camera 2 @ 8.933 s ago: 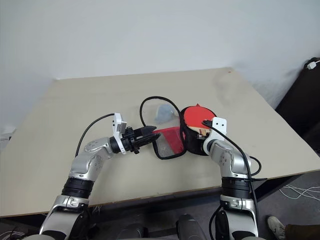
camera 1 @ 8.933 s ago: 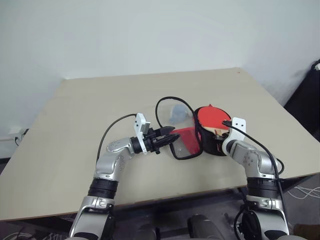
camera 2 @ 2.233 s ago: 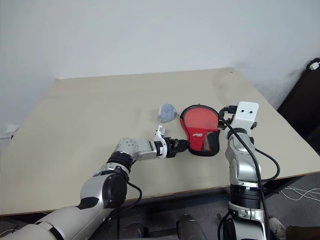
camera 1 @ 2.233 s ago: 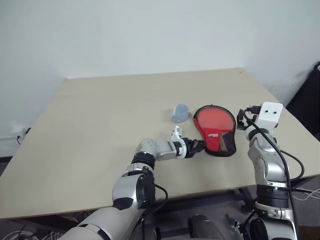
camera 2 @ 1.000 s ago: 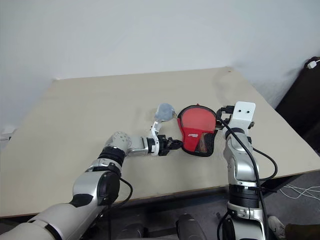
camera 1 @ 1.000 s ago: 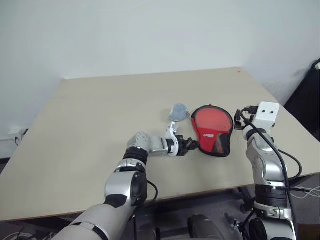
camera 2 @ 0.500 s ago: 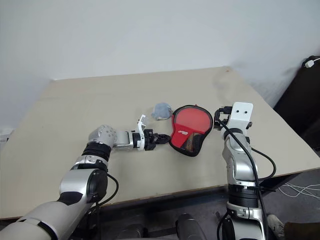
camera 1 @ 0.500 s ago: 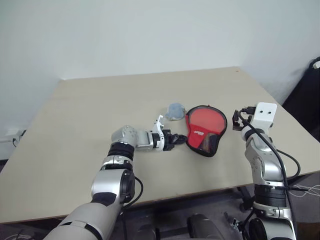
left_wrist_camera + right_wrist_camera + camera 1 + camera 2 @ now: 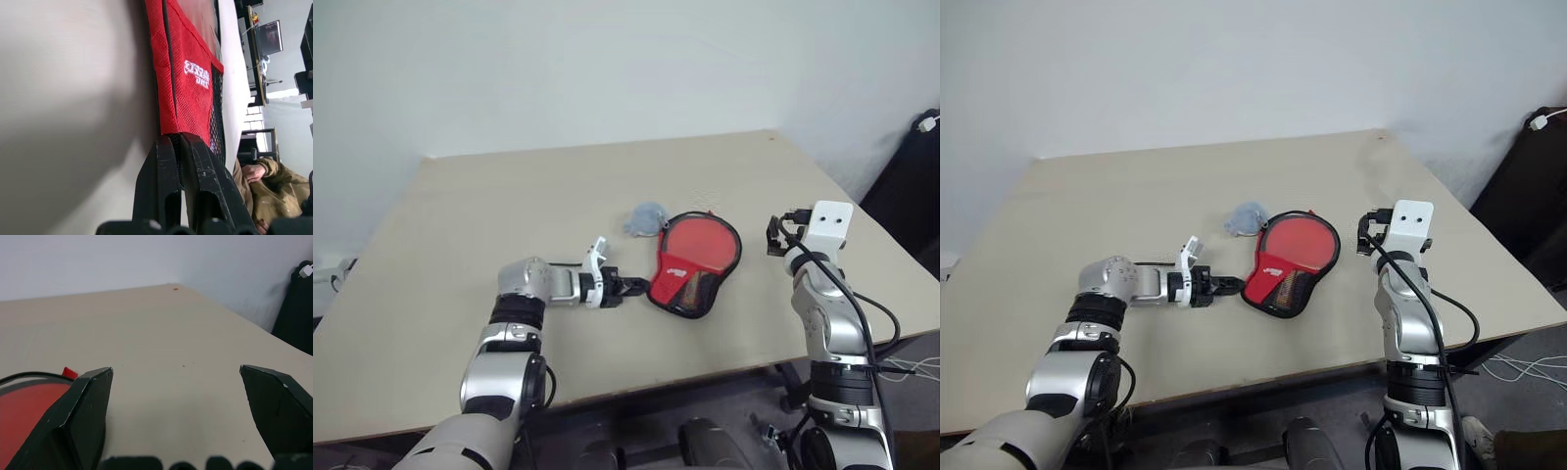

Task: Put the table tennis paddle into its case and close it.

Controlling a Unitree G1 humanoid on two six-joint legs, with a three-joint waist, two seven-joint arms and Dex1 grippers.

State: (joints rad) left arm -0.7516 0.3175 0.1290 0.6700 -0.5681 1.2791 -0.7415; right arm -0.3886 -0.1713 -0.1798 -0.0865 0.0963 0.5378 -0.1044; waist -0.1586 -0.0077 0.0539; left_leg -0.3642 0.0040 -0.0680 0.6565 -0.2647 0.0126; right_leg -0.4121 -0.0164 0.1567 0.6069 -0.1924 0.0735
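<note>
Left wrist view looks along my left end effector (image 9: 177, 142), whose two black fingers are pressed together on the narrow handle end of the case (image 9: 188, 83), pinching its red fabric edge where it lies on the table (image 9: 73, 98). From the head camera, the case (image 9: 692, 262) sits flat near the middle of the table (image 9: 460, 225), a red paddle-shaped pouch with black trim and a black mesh panel toward the near end. Its outline looks filled and closed, so I judge the table tennis paddle is already inside, and I can see its red face through the clear window, though I cannot confirm the zip is fully shut. A whitish-blue fluffy ball (image 9: 647, 218) rests just beside the round far end of the case. My right end effector (image 9: 176, 382) hovers above the table to the right of the case, its fingers spread wide and holding nothing. To finish this step well, I should keep my left grip low and steady so the pouch does not lift or fold, check along the black rim for any open gap in the zip, and only then let go gently, without nudging the ball. On the red fabric there is a small white logo (image 9: 197, 73) of two short lines; its letters are too small and slanted for me to read.
</note>
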